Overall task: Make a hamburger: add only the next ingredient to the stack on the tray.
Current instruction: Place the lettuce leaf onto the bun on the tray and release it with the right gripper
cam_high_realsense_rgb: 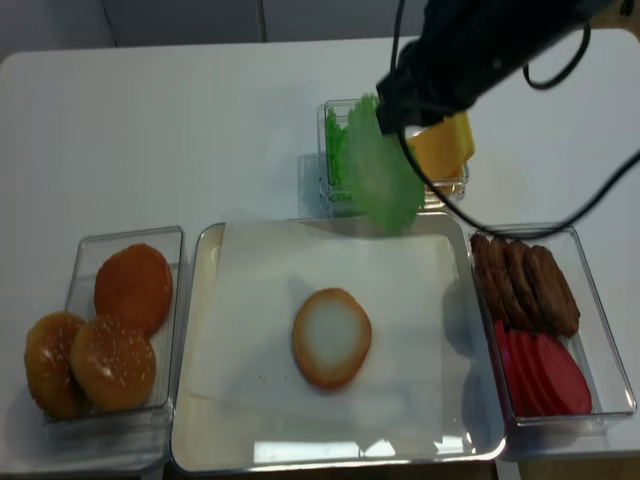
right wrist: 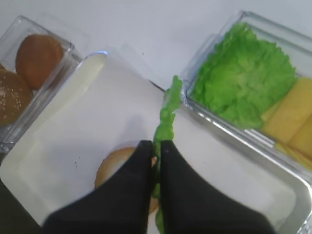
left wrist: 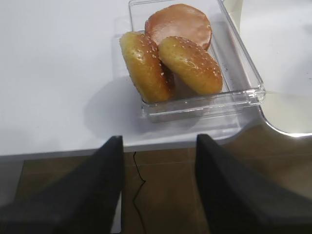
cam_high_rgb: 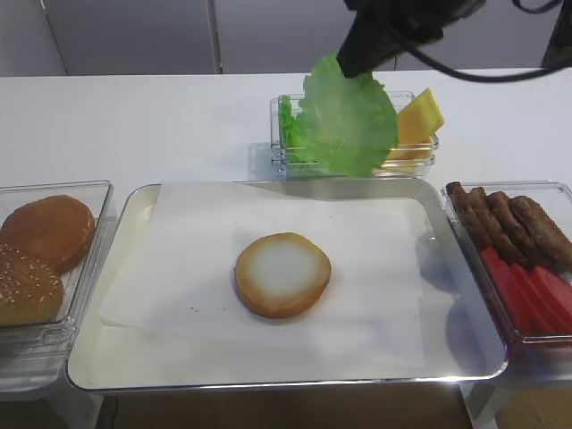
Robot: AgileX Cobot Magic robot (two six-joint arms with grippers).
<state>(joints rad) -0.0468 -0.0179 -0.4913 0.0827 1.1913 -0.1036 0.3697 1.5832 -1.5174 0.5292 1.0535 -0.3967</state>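
Exterior high view: the right gripper point(cam_high_rgb: 357, 64) hangs above the far edge of the silver tray point(cam_high_rgb: 134, 357), its black jaws pinched tight on the top edge of the lettuce leaf point(cam_high_rgb: 344, 121). The leaf dangles in the air in front of the clear box of lettuce and cheese point(cam_high_rgb: 422, 154). The bun bottom half point(cam_high_rgb: 282, 273) lies cut face up on the tray's white paper, nearer the camera than the leaf.

Right wrist view: the two black fingers point(right wrist: 127, 195) press together with the leaf point(right wrist: 166, 114) clamped edge-on between them; the bun bottom point(right wrist: 113, 165) shows partly beneath the fingers. The remaining lettuce point(right wrist: 243, 75) and cheese slices point(right wrist: 292, 114) sit in their box to the right.

Left wrist view: the left gripper point(left wrist: 158, 161) stands with its jaws half open, holding nothing, over the table edge just short of the box of sesame buns point(left wrist: 170, 61).

Realsense high view: the leaf point(cam_high_realsense_rgb: 382, 175) hangs over the tray's far rim, well apart from the bun bottom point(cam_high_realsense_rgb: 331, 337).
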